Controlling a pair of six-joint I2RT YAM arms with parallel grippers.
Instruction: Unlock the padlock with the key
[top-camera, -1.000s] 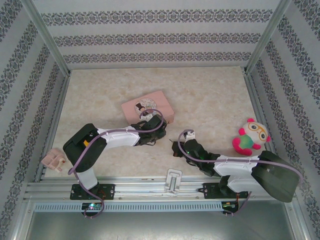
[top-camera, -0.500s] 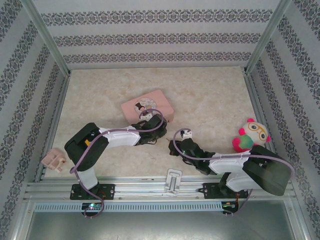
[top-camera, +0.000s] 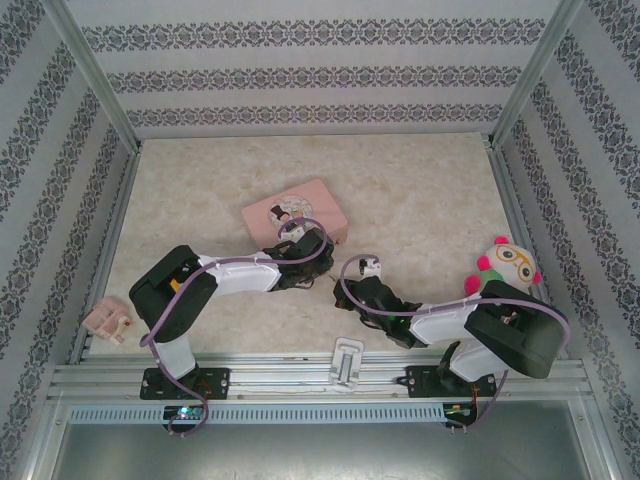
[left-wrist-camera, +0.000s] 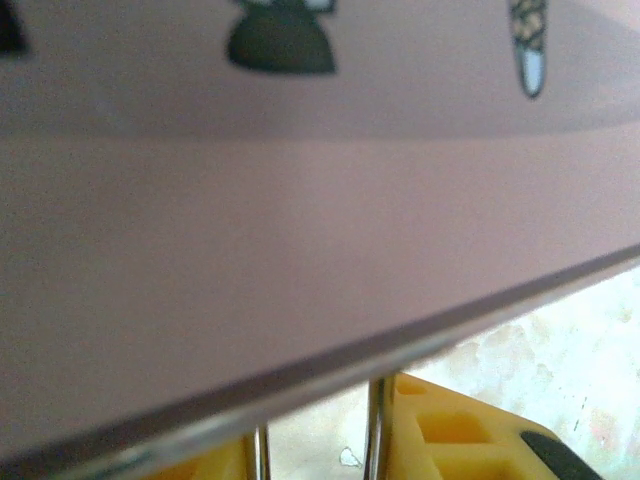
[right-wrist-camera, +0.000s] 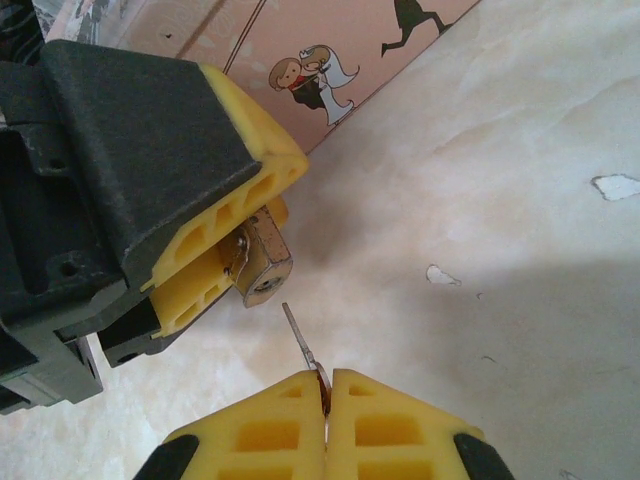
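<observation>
Padlock (right-wrist-camera: 262, 265) is sitting pinched in the left gripper (right-wrist-camera: 238, 252) near the middle of the tabletop (top-camera: 420, 200), beside the pink tin (top-camera: 295, 212), while the right gripper (right-wrist-camera: 327, 395) is pinching the key (right-wrist-camera: 300, 343) just short of its keyhole.

It was a lab test cell: an aluminium frame (top-camera: 88, 65) held wallpapered panels (top-camera: 310, 70) around a marble-look surface (top-camera: 420, 190), and a left arm (top-camera: 230, 275) and right arm (top-camera: 440, 322) stood bolted to a rail (top-camera: 280, 375).

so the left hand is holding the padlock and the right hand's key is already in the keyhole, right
Not quite. The left hand holds the padlock, but the key in the right hand is not in the keyhole: the right wrist view shows its tip just short of it.
</observation>
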